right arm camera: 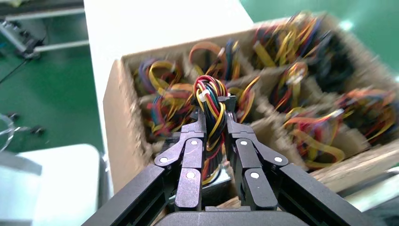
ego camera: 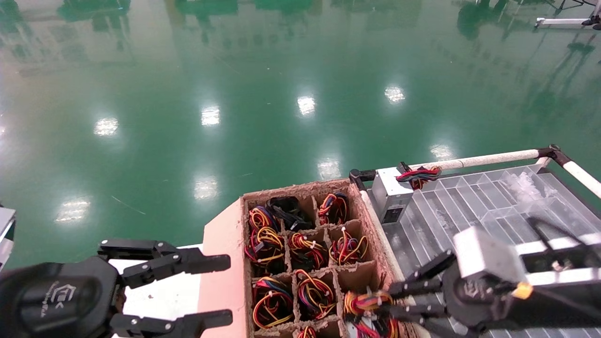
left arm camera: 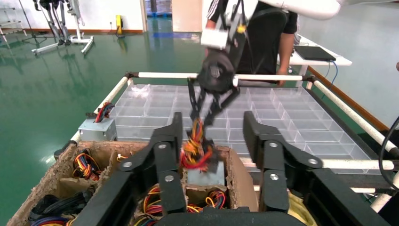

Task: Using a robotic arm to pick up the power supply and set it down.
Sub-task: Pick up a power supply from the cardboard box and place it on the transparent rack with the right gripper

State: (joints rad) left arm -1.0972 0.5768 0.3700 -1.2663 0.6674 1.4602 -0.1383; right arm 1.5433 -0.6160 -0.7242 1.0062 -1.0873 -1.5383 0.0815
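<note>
Power supply (left arm camera: 205, 175) wires in right tool (right arm camera: 214, 123)

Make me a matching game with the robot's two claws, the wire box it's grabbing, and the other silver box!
Things:
1. right claw
2. left claw
3. power supply
4. other silver box

States:
A. lying on the clear tray's corner
B. open, holding nothing
C. shut on a bundle of wires
D. partly lifted out of the cardboard box

Pairs: 1-C, 2-B, 3-D, 4-A
</note>
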